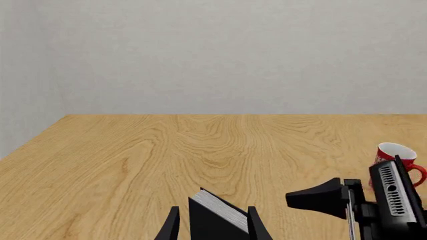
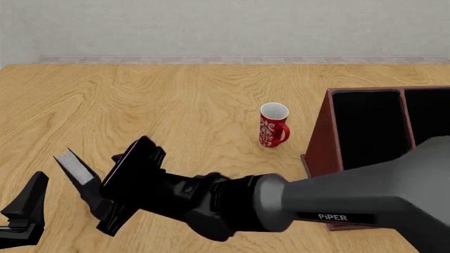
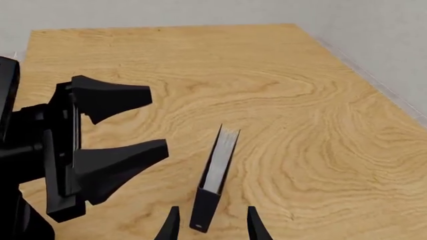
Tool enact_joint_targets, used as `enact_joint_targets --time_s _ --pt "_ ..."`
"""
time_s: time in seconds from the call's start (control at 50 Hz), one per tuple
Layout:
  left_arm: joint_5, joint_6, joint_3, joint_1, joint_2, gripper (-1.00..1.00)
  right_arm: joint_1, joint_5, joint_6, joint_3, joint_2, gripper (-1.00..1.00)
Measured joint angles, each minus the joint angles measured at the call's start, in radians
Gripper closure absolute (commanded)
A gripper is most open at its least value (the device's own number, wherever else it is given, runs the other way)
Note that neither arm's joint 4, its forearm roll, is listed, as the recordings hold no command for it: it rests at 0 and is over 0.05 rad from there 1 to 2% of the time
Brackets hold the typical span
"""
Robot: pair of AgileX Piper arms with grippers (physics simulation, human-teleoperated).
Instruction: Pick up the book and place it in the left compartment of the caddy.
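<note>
**Item:** thick black hardcover book [image 2: 77, 167] with grey-white page edges. Stands on edge on the pale wood-grain table [image 2: 176, 95], page edges up, at lower left of the front view.

**Destination:** large dark red-brown caddy [image 2: 320, 142] at the right edge of that view. Its long black-lined left compartment [image 2: 369, 129] is vacant. The book is well apart from it.

**Between the two:** red patterned mug [image 2: 273, 125], centre frame.

**Right gripper** [image 3: 212, 214]: fingers apart, one either side of the book's near end, a gap showing on each side.

**Left gripper** [image 3: 158, 120]: fingers spread wide, pointed at the book from the side, not touching it.

**Step in hand:** grasp, judged.

**Handling notes:**
- Advance the right gripper until its pads cover the boards.
- Close squarely across the thickness, so the narrow-based book does not topple.
- Lift straight up.
- Carry rightward above the mug.
- Keep the left gripper clear.
</note>
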Motion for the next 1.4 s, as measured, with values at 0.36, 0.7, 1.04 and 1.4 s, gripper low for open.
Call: enact_joint_targets --time_s 0.36,0.7,1.04,1.4 --pt "0.000 0.000 0.000 0.000 0.000 -1.00 -0.011 -0.017 -0.007 -0.043 0.069 -1.00" --pt "0.000 0.000 0.000 0.000 0.000 -1.00 -0.008 -0.013 -0.012 -0.085 0.120 -1.00" --pt "0.000 0.000 0.000 0.000 0.000 -1.00 -0.009 -0.007 -0.011 -0.130 0.172 -1.00" --pt "0.000 0.000 0.000 0.000 0.000 -1.00 -0.025 0.005 -0.007 -0.195 0.230 -1.00"
